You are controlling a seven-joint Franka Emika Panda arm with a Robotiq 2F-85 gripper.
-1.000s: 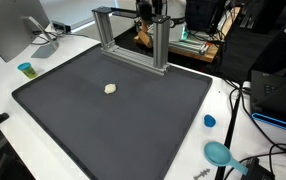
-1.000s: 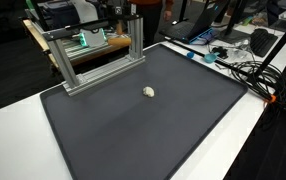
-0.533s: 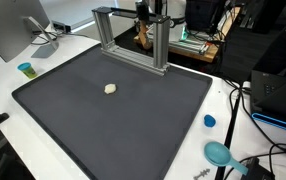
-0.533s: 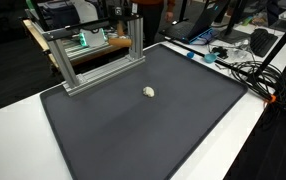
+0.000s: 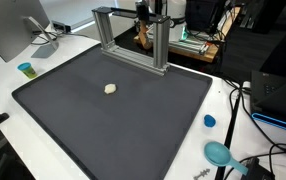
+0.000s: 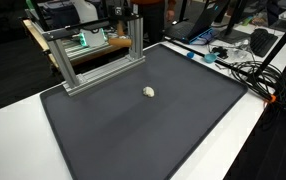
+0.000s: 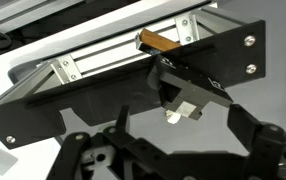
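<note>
My gripper (image 7: pixel 183 128) is open, its two dark fingers (image 7: pixel 249 124) spread wide with nothing between them. In the wrist view it hangs over the aluminium frame (image 7: pixel 103 62), close to a black block with a pale tag (image 7: pixel 183 92) and a small bright cream piece (image 7: pixel 170 117). A brown strip (image 7: pixel 160 41) lies by the frame's rail. In both exterior views a small cream lump (image 5: pixel 110 88) (image 6: pixel 149 92) lies on the dark mat (image 5: pixel 113 120) (image 6: pixel 153 125), and the frame (image 5: pixel 133 35) (image 6: pixel 93 55) stands at the mat's back edge. A dark tool head with a light-brown handle hangs on the frame.
A monitor (image 5: pixel 8 30) and a small blue cup (image 5: pixel 25 69) stand beside the mat. A blue cap (image 5: pixel 209 121), a teal round thing (image 5: pixel 219 153) and cables (image 5: pixel 245 105) lie on the white table. More cables and gear (image 6: pixel 238 55) crowd the table edge.
</note>
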